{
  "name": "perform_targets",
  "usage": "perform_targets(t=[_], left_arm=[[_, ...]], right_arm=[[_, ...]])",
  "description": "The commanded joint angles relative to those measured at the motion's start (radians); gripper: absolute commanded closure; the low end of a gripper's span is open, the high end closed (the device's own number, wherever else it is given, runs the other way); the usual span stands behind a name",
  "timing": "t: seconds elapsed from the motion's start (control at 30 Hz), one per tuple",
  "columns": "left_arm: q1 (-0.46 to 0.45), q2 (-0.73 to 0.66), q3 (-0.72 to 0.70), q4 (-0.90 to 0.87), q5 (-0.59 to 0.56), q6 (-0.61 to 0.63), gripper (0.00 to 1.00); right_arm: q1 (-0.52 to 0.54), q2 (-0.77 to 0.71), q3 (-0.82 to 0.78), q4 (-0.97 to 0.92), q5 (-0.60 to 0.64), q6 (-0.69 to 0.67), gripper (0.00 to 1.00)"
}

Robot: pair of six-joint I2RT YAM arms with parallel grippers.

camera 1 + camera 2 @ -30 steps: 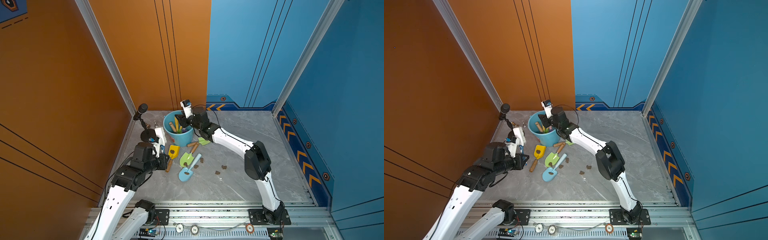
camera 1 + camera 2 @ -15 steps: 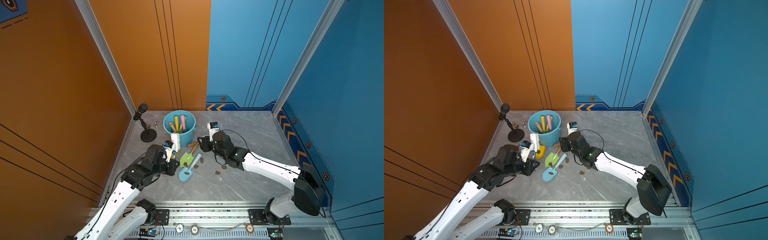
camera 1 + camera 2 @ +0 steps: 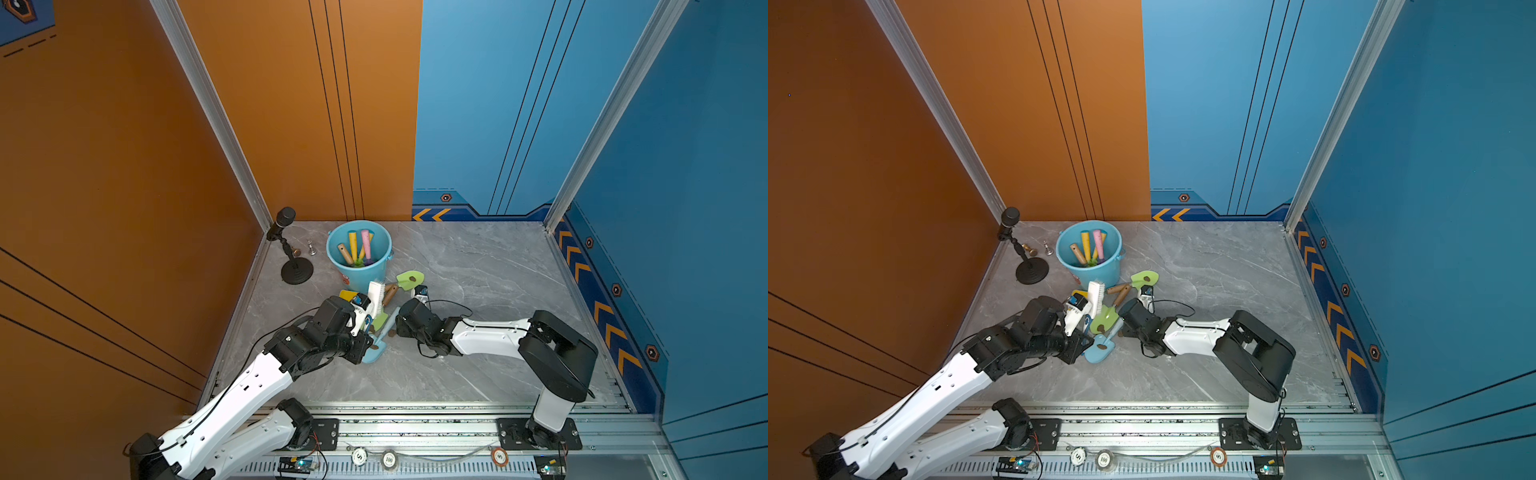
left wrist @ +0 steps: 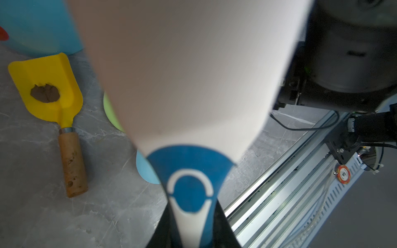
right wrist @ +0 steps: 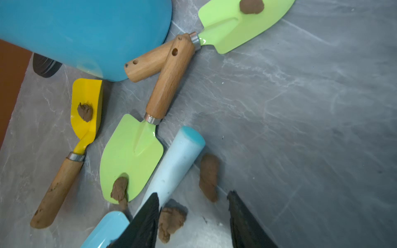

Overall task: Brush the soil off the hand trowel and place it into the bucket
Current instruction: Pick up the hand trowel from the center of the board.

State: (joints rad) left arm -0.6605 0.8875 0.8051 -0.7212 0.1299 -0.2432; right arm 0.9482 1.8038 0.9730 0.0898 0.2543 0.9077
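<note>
A light-blue hand trowel [image 5: 171, 165] lies on the grey floor with its blade [image 3: 374, 353] toward the front. Beside it lie two green trowels [image 5: 133, 154] [image 3: 409, 279] and a yellow one [image 4: 46, 85], each bearing a lump of soil [image 5: 119, 190]. Two loose lumps [image 5: 209, 177] sit by the blue handle. My right gripper [image 5: 193, 214] stands open low over the floor, one finger against the blue handle and a lump [image 5: 171, 221] between the jaws. My left gripper [image 4: 191, 227] is shut on a white brush [image 3: 375, 295] above the trowels. The light-blue bucket [image 3: 361, 276] stands behind them.
The bucket holds several trowel handles [image 3: 353, 245]. A black microphone stand [image 3: 296, 270] and two small figurines [image 3: 311, 248] sit at the back left by the orange wall. A metal rail [image 3: 415, 411] runs along the front edge.
My right arm swung from the bucket's rim forward and down to the floor beside the light-blue trowel. My left arm carried the brush rightward, over the trowels.
</note>
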Motion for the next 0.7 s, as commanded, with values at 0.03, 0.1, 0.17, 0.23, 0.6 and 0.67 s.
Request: perform_targets(t=[0.03,0.1,0.17,0.23,0.6,0.67], left_arm=[[-0.001,-0.027,-0.004,0.015,-0.022,0.014,1.00],[0.003,-0.033,-0.003,0.014,-0.023,0.013,1.00],[0.004,-0.033,-0.004,0.015,-0.022,0.013,1.00],[0.007,-0.032,-0.004,0.014,-0.021,0.013,1.00],[0.019,-0.034,-0.004,0.014,-0.013,0.010,1.00],[0.022,-0.033,-0.004,0.016,-0.020,0.008,1.00]], right_arm=[[-0.002,0.043,0.066,0.012,0.059,0.036,0.47],[-0.003,0.065,0.083,0.014,0.062,0.027,0.47],[-0.006,0.087,0.103,0.010,0.062,0.025,0.47],[-0.009,0.108,0.118,0.004,0.057,0.035,0.47],[-0.012,0.195,0.185,-0.015,0.097,0.078,0.53],[-0.013,0.207,0.190,-0.011,0.098,0.086,0.59]])
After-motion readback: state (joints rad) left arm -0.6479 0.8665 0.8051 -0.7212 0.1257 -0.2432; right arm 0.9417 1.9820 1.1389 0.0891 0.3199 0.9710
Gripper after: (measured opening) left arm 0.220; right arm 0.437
